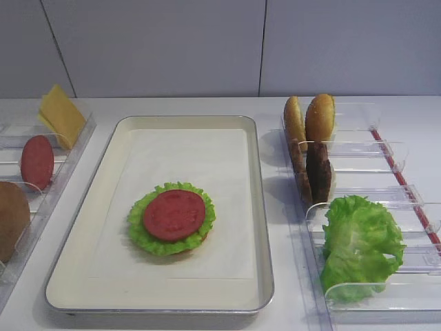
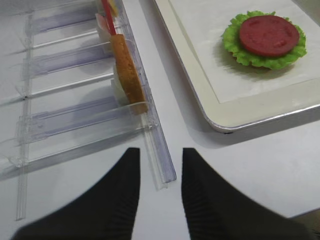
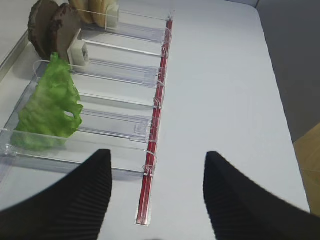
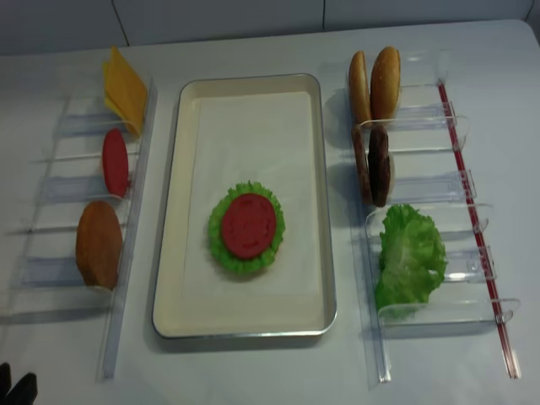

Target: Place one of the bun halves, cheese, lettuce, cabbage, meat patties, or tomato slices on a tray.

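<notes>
A: What sits on the tray already?

B: A stack just short of its middle, toward the near end: a tomato slice flat on a ruffled lettuce leaf, with a sliver of bun showing under the leaf's near edge.

A: And what could go on next?

B: That's a judgement, but a meat patty or the cheese seem the likely layers. The patties stand on edge in the right rack, just behind the spare lettuce and in front of two upright bun halves. The cheese leans at the far end of the left rack, with a second tomato slice and a bun half nearer.

A: Where are the fingers relative to those?

B: The right gripper hangs over bare table beside the near end of the right rack; the patties lie ahead and to its left, past the lettuce. Their flat faces run along the rack, so the fingers would need to straddle the thin edge. The left gripper hovers at the near end of the left rack, with the bun half straight ahead.

A: Holding anything?

B: No. The right fingers stand wide apart, the left ones narrower but parted, both empty. The right arm is nearer the patties, the left nearer the cheese.
</notes>
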Controlling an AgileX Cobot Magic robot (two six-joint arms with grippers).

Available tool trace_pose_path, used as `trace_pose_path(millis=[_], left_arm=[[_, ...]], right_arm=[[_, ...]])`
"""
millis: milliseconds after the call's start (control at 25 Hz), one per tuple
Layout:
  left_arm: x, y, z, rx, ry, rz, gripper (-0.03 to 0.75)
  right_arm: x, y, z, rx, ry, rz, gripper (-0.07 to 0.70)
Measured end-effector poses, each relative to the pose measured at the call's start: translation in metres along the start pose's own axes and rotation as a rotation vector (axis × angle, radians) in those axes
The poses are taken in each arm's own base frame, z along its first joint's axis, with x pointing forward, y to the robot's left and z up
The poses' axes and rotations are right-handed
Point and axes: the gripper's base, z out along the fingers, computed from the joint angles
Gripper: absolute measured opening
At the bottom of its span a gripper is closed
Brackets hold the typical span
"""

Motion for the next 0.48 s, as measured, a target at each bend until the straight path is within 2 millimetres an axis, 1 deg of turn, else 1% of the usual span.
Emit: trace_pose_path(millis=[240,480], left_arm=[[-0.0001,-0.0012,0.0,-0.081,0.003,-0.054,0.222],[-0.0001,-0.0014,0.0,-0.095,0.004,-0.064,0.222]], right_arm=[[0.0,0.0,0.0,0.0,0.0,0.0,0.405],[0.0,0.0,0.0,0.0,0.0,0.002,0.405]])
